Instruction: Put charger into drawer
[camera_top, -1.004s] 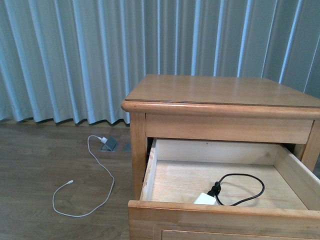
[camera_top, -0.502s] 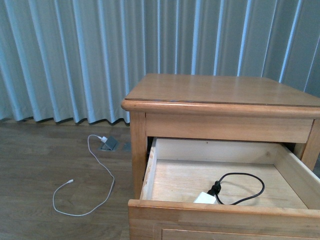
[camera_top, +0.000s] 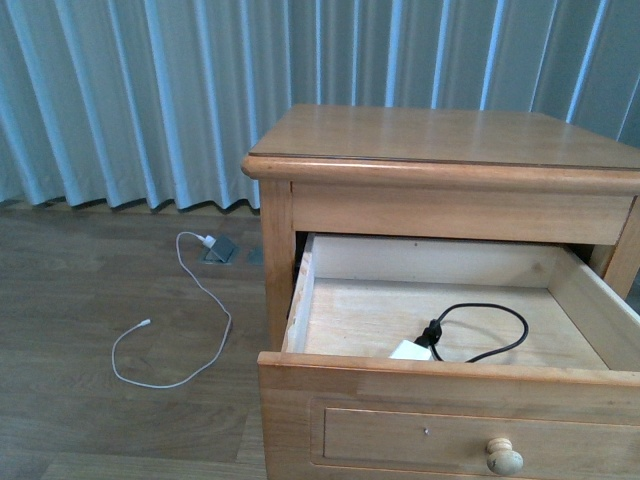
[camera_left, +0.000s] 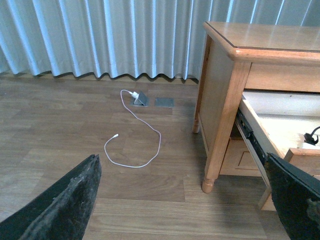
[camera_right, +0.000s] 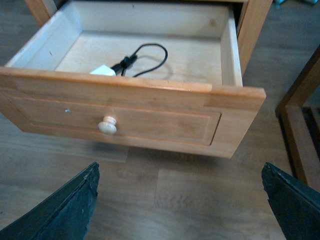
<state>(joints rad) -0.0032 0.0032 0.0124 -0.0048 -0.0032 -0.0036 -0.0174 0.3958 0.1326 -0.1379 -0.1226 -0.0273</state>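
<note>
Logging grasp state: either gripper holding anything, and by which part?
Nothing held. Left gripper and right gripper both open, empty; charger lies in the drawer.

Soft, even daylight came through the pale curtains (camera_top: 150, 100). It left a mild sheen on the nightstand (camera_top: 440, 135) and only faint shade inside the drawer (camera_top: 430, 262). The right wrist picture was dimmer and slightly soft, and its dark pincer fingers (camera_right: 60, 210) sat blurred in the corners.

Long thin white cable (camera_top: 228, 325) loops over the brown wood-plank floor (camera_top: 80, 290) at 9 o'clock from the light-brown wooden nightstand (camera_top: 440, 135) — its plug end meets a grey floor socket (camera_top: 221, 250) at the loop's 12 o'clock, pale blue pleated curtains (camera_top: 150, 100) behind.
</note>
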